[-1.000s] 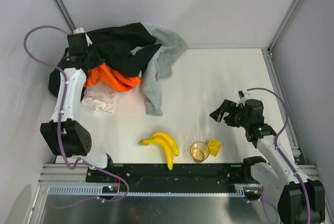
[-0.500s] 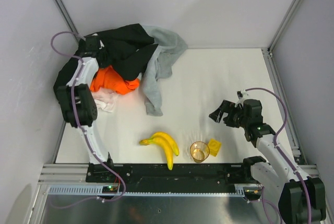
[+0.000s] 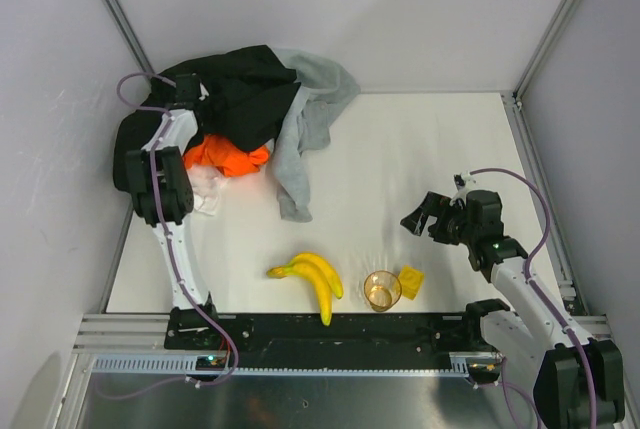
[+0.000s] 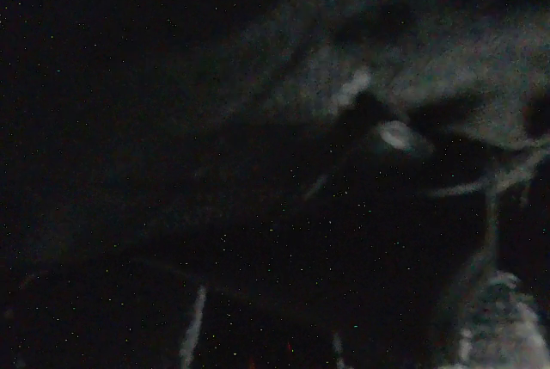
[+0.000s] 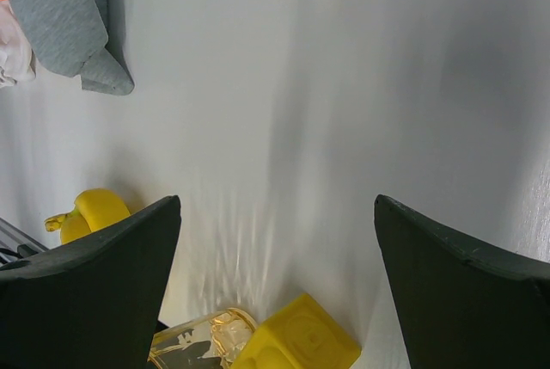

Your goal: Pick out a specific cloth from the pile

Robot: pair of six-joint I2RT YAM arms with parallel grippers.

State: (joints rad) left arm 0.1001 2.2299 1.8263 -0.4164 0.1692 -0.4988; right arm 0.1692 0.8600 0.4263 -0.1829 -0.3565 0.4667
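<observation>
The pile lies at the back left: a large black garment (image 3: 245,89), an orange cloth (image 3: 228,157) and a long grey cloth (image 3: 300,139). The small white cloth (image 3: 208,191) lies on the table just in front of the orange cloth, partly behind my left arm. It also shows at the edge of the right wrist view (image 5: 9,59). My left gripper (image 3: 188,91) is pressed into the black garment, and its wrist view shows only dark fabric (image 4: 284,128), so its fingers are hidden. My right gripper (image 3: 420,217) is open and empty above bare table at the right (image 5: 275,206).
Two bananas (image 3: 315,279), an amber glass cup (image 3: 381,290) and a yellow block (image 3: 410,280) sit near the front edge. The cup (image 5: 206,343) and block (image 5: 301,339) lie just below my right fingers. Walls close the left, back and right sides.
My left arm has folded up and come down slightly to the right, pushing its gripper further into the black garment and covering part of the white cloth. The right arm has barely moved.
</observation>
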